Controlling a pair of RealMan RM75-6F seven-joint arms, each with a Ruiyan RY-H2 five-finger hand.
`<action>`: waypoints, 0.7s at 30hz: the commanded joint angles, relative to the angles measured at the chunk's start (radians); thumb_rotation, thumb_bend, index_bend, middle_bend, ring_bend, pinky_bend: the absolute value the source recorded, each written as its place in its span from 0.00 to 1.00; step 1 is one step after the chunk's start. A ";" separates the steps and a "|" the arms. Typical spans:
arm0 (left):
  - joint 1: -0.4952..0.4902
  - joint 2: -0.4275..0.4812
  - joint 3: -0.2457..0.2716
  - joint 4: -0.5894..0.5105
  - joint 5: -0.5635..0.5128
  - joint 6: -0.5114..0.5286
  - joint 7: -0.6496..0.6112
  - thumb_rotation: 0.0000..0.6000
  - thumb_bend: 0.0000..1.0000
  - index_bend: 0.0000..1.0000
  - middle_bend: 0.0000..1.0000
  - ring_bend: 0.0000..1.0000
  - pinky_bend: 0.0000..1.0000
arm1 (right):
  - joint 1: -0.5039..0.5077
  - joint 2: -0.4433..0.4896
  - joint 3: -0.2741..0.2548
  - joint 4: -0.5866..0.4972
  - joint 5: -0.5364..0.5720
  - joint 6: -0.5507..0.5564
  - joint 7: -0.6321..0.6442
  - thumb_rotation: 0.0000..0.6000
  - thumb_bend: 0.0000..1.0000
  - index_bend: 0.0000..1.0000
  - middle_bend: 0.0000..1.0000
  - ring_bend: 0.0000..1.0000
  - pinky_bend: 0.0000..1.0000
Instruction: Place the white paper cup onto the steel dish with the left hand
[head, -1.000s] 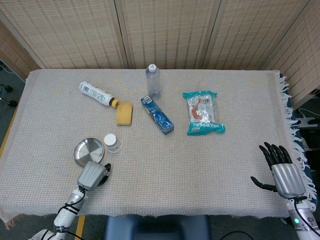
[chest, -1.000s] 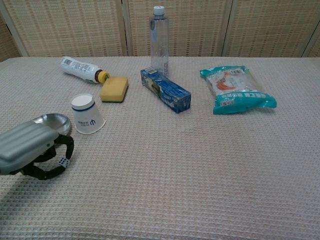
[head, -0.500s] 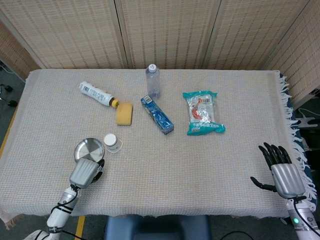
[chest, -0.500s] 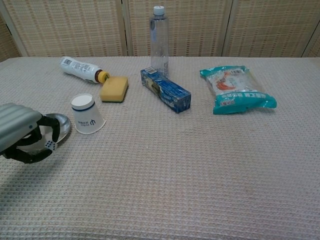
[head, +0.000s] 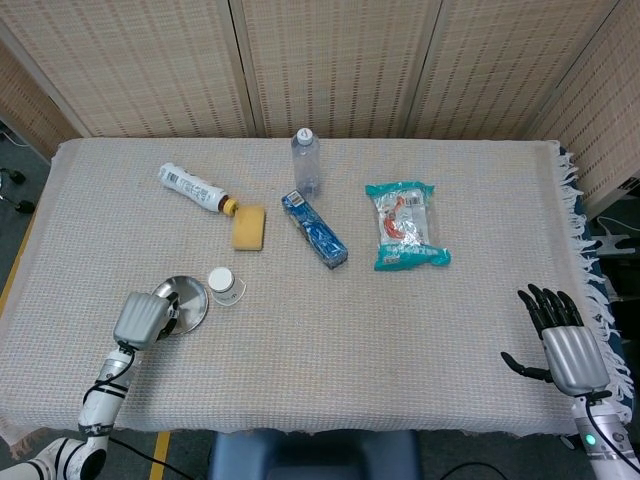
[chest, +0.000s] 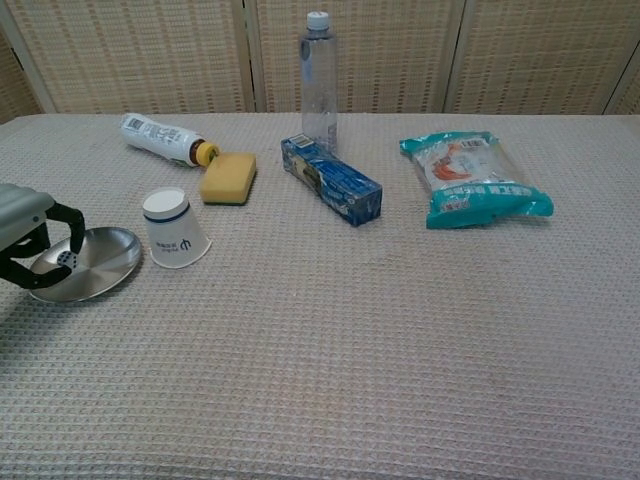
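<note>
The white paper cup (head: 224, 285) (chest: 176, 229) stands upside down on the cloth, just right of the steel dish (head: 190, 300) (chest: 100, 262) and touching or nearly touching its rim. My left hand (head: 140, 318) (chest: 24, 236) hovers over the dish's left side with its fingers curled in and nothing in them. It is a dish's width away from the cup. At the near right corner of the table my right hand (head: 564, 346) hovers with its fingers spread, holding nothing; the chest view does not show it.
Behind the cup lie a yellow sponge (chest: 228, 177) and a white bottle on its side (chest: 158, 138). A clear water bottle (chest: 318, 78) stands at mid back, with a blue box (chest: 331, 181) before it and a teal snack bag (chest: 473, 179) to the right.
My left hand has moved left and away from the table's front edge, passing from the dish's near right side to its left side. The cup, dish and right hand have stayed put.
</note>
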 joint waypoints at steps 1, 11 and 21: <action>-0.010 -0.016 -0.008 0.024 -0.005 0.001 -0.010 1.00 0.33 0.56 1.00 1.00 1.00 | 0.000 0.000 0.000 0.000 0.001 0.000 0.001 0.59 0.15 0.00 0.00 0.00 0.00; -0.055 -0.037 -0.015 0.093 -0.058 -0.099 -0.018 1.00 0.33 0.25 1.00 1.00 1.00 | -0.003 0.003 0.002 0.001 -0.001 0.009 0.008 0.59 0.15 0.00 0.00 0.00 0.00; -0.025 0.016 0.006 -0.011 -0.023 -0.004 0.009 1.00 0.34 0.09 1.00 1.00 1.00 | -0.005 0.006 0.001 -0.005 -0.004 0.013 0.009 0.59 0.15 0.00 0.00 0.00 0.00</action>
